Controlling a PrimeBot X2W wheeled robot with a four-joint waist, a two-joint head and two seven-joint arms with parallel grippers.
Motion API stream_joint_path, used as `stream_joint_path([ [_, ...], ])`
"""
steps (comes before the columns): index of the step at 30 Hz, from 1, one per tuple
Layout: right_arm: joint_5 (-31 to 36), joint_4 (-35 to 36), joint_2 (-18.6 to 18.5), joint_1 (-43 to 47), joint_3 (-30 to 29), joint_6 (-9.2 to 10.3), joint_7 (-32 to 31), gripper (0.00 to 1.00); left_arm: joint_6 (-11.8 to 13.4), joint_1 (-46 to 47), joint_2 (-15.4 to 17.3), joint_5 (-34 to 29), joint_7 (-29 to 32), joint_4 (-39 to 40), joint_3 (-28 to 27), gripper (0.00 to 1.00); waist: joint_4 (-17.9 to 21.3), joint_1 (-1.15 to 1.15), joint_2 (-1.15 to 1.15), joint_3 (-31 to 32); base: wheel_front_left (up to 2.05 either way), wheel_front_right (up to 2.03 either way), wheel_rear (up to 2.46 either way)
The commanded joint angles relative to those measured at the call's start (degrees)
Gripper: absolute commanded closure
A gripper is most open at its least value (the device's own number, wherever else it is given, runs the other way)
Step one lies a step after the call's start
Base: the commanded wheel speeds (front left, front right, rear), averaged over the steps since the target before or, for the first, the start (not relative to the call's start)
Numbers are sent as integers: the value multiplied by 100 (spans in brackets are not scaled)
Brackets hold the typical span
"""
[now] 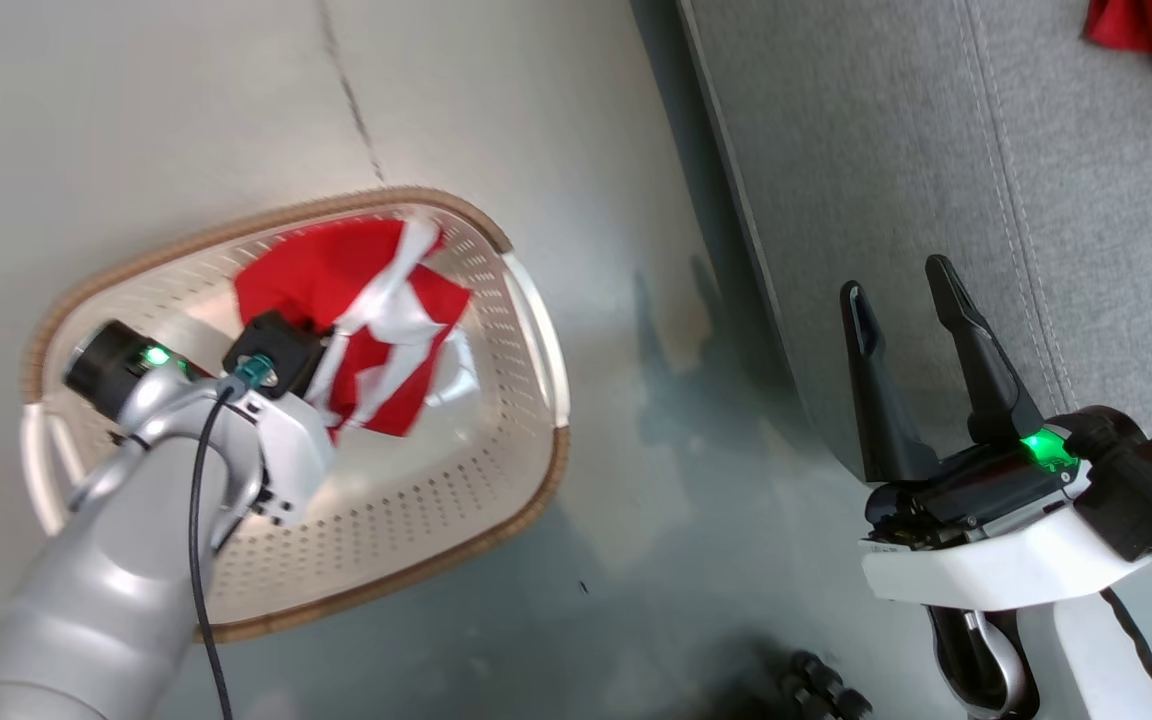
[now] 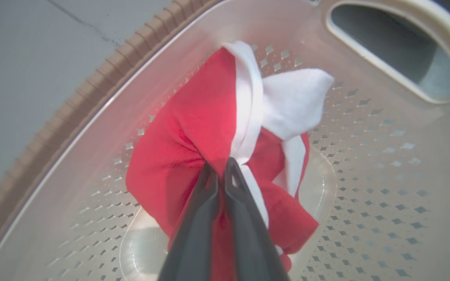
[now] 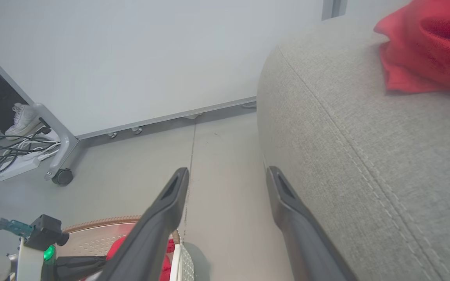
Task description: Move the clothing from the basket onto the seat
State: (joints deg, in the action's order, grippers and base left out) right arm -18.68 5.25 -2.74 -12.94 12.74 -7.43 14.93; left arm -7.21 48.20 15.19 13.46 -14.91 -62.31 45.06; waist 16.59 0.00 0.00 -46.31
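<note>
We logged: left gripper (image 2: pixel 220 166), jaws clamped on the red-and-white garment (image 2: pixel 193 128) inside the laundry basket (image 1: pixel 534 330), near its far rim; right gripper (image 1: pixel 894 276), jaws apart, beside the sofa (image 1: pixel 886 120) edge; open floor (image 1: pixel 656 500) between.

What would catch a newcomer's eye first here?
First, the red and white garment in the cream basket, pinched by the shut left claw. Next, a second red garment lying on the grey sofa, with the open right claw near the sofa's edge.
</note>
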Motion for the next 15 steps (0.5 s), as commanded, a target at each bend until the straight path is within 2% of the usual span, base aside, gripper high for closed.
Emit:
stream_joint_path([
  [1,82,-85,-29,14,-74,-12,31,0,-19,-183,-27,206,-34,325,-123,100,-341,0,0,465,0,0,0],
  [7,277,-399,-30,86,-189,-12,23,0,-25,-838,42,688,-35,1503,-502,100,-680,0,0,1090,0,0,0],
  [15,419,-576,-34,205,-369,-12,-277,0,2,-1674,22,987,-30,2588,-977,100,-1022,0,0,1835,0,0,0],
])
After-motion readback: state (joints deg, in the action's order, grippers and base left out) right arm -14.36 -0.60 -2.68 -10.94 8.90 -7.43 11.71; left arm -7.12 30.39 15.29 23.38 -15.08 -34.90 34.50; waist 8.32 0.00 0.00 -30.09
